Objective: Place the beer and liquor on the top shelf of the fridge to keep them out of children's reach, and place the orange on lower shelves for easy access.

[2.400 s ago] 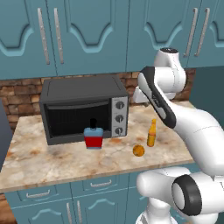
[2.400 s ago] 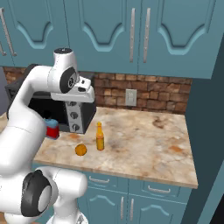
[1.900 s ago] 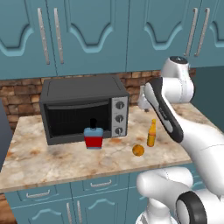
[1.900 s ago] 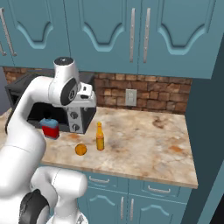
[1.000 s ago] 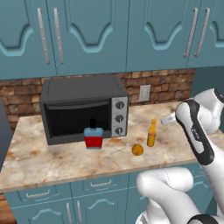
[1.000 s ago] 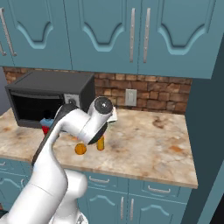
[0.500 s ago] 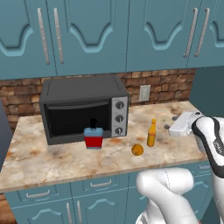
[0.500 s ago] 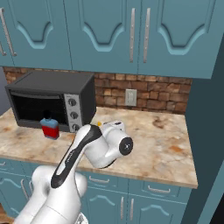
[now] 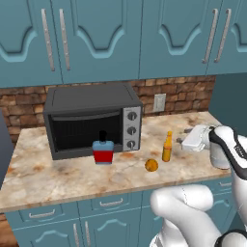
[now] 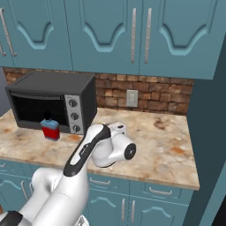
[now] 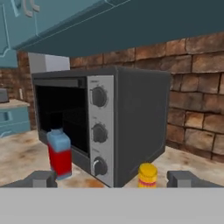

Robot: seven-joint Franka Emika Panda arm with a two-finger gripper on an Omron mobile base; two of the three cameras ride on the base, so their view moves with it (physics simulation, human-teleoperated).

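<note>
The beer [image 9: 167, 147], a slim amber bottle, stands upright on the counter to the right of the oven; its yellow cap [image 11: 148, 174] rises low between my fingertips in the hand view. My gripper [image 9: 183, 141] hovers just right of the beer, level with it, pointing left and open, holding nothing [image 11: 113, 180]. The liquor [image 9: 102, 152] [image 10: 51, 128] [image 11: 59, 151], red with blue shoulders, stands in front of the oven door. The orange [image 9: 151, 165] lies to the left of the beer, near the counter's front edge. The fridge's top shelf is out of view.
A black countertop oven [image 9: 91, 120] stands against the brick wall, knobs on its right. Blue upper cabinets [image 9: 120, 38] hang above. The marble counter [image 10: 167, 154] has free room to the right. A dark grey upright surface [image 9: 3, 149] borders the counter's left end.
The arm has swung from high beside the oven down and to the right. The hand has come down to bottle height just right of the beer. The objects have not moved.
</note>
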